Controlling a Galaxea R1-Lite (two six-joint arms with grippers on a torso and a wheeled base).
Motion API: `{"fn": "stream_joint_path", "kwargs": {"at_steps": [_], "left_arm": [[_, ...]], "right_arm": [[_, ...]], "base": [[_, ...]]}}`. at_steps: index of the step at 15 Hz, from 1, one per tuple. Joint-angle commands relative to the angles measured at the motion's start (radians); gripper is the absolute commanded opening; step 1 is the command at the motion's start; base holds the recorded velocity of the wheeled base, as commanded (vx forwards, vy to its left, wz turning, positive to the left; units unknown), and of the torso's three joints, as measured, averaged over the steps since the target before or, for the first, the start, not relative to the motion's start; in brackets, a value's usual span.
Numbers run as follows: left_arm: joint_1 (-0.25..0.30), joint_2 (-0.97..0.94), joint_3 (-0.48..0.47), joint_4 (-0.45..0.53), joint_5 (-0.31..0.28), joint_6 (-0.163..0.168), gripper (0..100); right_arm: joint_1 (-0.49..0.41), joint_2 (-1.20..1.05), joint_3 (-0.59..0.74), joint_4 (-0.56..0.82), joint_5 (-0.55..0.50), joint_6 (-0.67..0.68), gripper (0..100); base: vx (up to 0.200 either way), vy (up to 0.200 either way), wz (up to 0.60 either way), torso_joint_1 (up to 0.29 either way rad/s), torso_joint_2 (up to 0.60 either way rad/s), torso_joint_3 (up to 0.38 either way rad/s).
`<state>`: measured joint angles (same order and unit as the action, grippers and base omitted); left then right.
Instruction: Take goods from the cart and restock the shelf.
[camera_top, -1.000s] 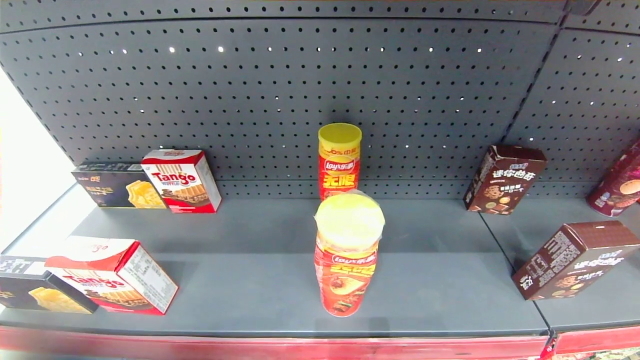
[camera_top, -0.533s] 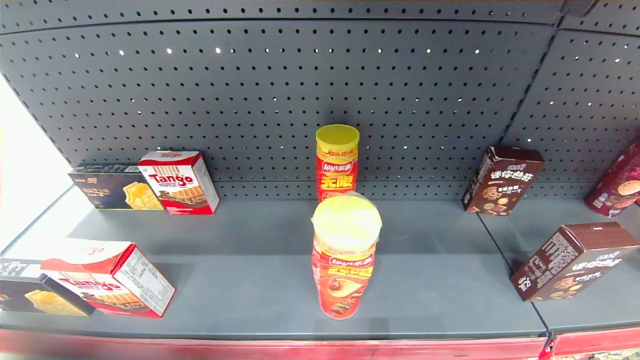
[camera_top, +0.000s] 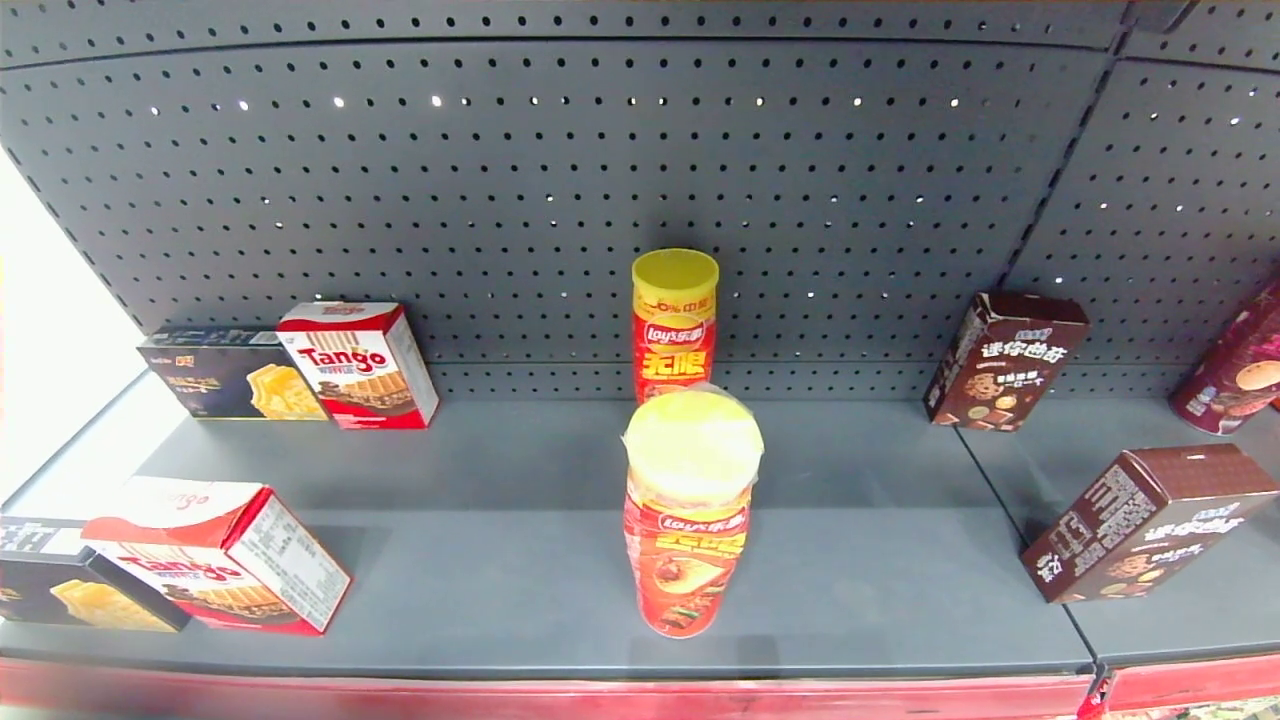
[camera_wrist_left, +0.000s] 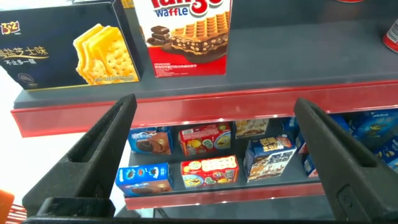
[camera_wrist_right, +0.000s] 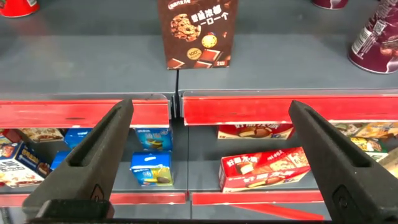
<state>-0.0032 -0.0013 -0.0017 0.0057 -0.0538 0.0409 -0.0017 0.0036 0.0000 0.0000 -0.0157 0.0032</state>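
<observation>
Wrist views find the left pincer (camera_wrist_left: 214, 102) and right pincer (camera_wrist_right: 211, 106) empty, jaws wide apart, facing the red front lip of the shelf (camera_wrist_left: 280, 56): left below a wafer box (camera_wrist_left: 186, 31), right below a cookie box (camera_wrist_right: 196, 31). Farther in, a front chip can (camera_top: 688, 540) and rear chip can (camera_top: 675, 330) stand upright mid-shelf. Next goods presumably wait at the cart.

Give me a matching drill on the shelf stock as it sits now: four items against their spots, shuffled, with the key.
Items:
1. front chip can
2. back chip can
3. front wafer box
4. front brown box

Spots, by the head view:
a. right, near the front
b. centre, at the back
c. left, near the front
d. centre, near the front

Pairs: 1-d, 2-b, 3-c, 4-a.
</observation>
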Motion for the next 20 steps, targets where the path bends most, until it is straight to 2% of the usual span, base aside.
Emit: {"fn": "stream_joint_path", "kwargs": {"at_steps": [1,5,7,20], "left_arm": [[0.000,0.001,0.000,0.000,0.000,0.002,100],[0.000,0.001,0.000,0.000,-0.001,0.004,100],[0.000,0.001,0.000,0.000,0.000,-0.003,100],[0.000,0.001,0.000,0.000,0.000,0.001,100]], "right_arm": [[0.000,0.003,0.000,0.000,0.000,0.000,100],[0.000,0.003,0.000,0.000,0.000,0.000,100],[0.000,0.003,0.000,0.000,0.000,0.000,100],[0.000,0.003,0.000,0.000,0.000,0.000,100]], "base": [[0.000,0.000,0.00,0.000,0.00,0.000],[0.000,0.000,0.00,0.000,0.00,0.000],[-0.200,0.000,0.00,0.000,0.00,0.005],[0.000,0.000,0.00,0.000,0.00,0.000]]}}
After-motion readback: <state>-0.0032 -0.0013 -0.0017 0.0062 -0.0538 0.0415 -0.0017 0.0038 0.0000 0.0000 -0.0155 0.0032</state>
